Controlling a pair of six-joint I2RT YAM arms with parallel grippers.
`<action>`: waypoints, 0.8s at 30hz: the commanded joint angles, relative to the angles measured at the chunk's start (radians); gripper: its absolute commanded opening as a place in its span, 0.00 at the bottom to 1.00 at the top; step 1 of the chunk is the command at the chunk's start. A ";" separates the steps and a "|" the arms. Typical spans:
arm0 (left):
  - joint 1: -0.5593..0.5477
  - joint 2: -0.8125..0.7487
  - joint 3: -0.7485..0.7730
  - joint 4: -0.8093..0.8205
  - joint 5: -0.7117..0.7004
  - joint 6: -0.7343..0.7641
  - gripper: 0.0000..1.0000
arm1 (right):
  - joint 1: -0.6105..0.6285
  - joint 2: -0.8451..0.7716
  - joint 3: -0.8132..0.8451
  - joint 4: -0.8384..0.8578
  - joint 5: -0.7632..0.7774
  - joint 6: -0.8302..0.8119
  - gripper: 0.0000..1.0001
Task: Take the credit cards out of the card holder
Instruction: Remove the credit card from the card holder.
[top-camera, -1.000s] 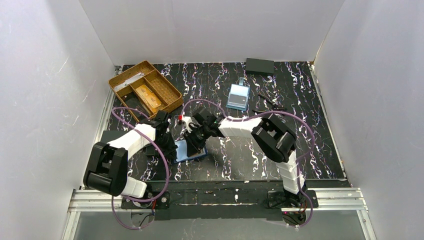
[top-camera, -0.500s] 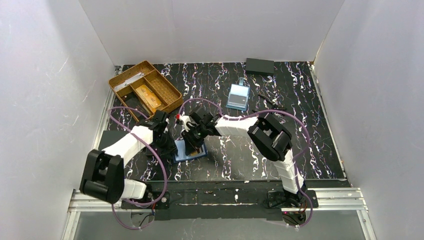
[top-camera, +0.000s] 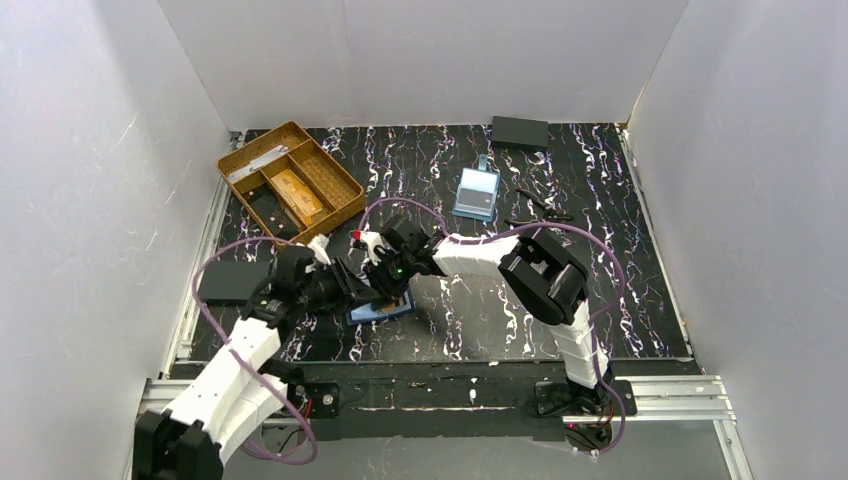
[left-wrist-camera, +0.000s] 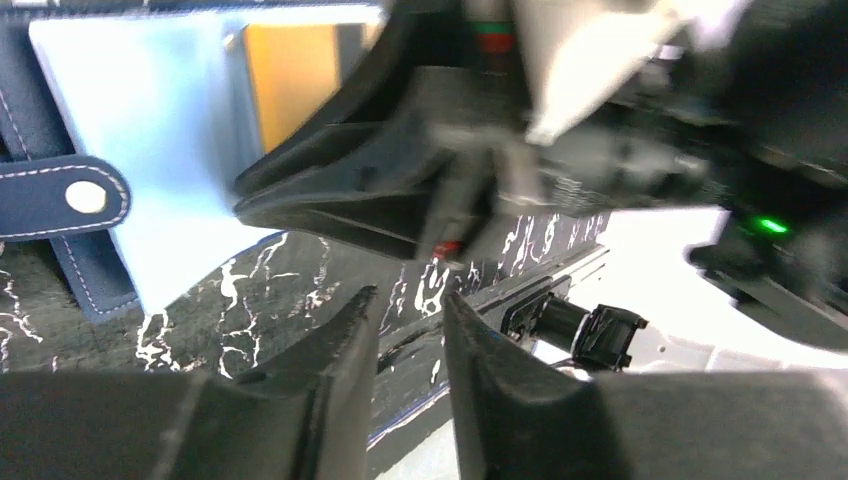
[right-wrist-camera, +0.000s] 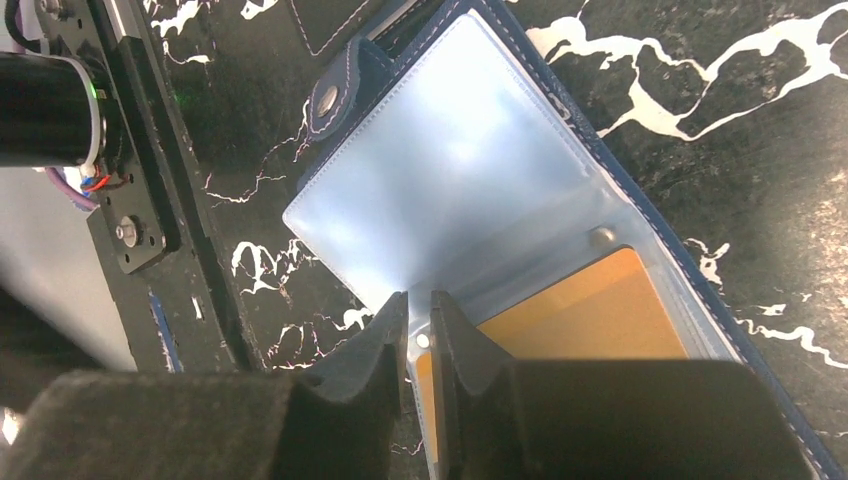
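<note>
The navy card holder (top-camera: 381, 311) lies open on the table near the front, its light blue inner sleeves (right-wrist-camera: 450, 190) spread out. An orange credit card (right-wrist-camera: 590, 312) sits inside a sleeve slot, also visible as an orange credit card (left-wrist-camera: 290, 75) in the left wrist view. My right gripper (top-camera: 386, 284) (right-wrist-camera: 420, 305) is shut on the edge of a clear sleeve by a snap. My left gripper (top-camera: 347, 283) (left-wrist-camera: 410, 300) hovers above the holder (left-wrist-camera: 60, 195), its fingers a narrow gap apart with nothing between them.
A golden-brown compartment tray (top-camera: 262, 161) stands at the back left. A flat black rectangle (top-camera: 232, 281) lies at the left edge. A light blue clear case (top-camera: 476, 192), a black box (top-camera: 519, 131) and a thin black object (top-camera: 538, 207) are farther back right.
My left arm has swung back toward the near left, raising its gripper above the holder and uncovering the flat black rectangle. The right gripper stays at the holder.
</note>
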 joint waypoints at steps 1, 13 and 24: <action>0.007 0.112 -0.088 0.232 0.065 -0.090 0.24 | -0.013 -0.009 -0.058 -0.047 0.022 -0.028 0.24; 0.007 0.272 -0.064 0.199 -0.084 0.000 0.07 | -0.028 -0.061 -0.075 -0.056 0.030 -0.059 0.26; 0.008 0.464 -0.076 0.198 -0.106 0.013 0.00 | -0.050 -0.185 -0.025 -0.219 -0.089 -0.331 0.43</action>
